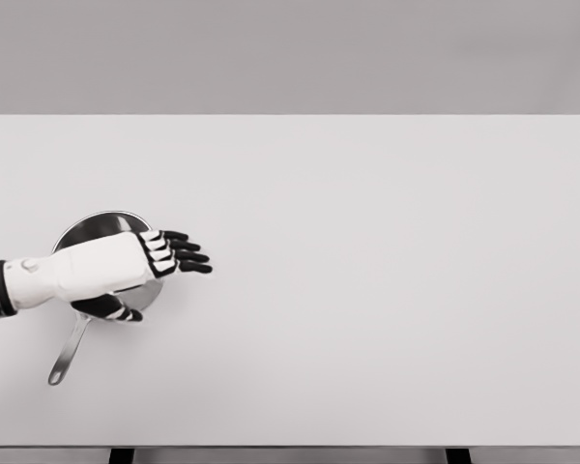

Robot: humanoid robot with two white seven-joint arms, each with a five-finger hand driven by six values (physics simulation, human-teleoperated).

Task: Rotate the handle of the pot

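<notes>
A round steel pot (92,228) lies on the white table (367,271) at the left. Its long metal handle (68,352) points down toward the table's front edge, slightly leftward. My left hand (169,266) comes in from the left edge and hovers over the pot, covering most of its bowl. The fingers (186,253) stretch out to the right past the pot's rim, and the thumb (116,310) hangs below near the handle's root. The hand is open and holds nothing. The right arm is out of view.
The table's front edge runs along the bottom of the picture, with two dark legs (122,454) showing below it. A grey wall stands behind the table.
</notes>
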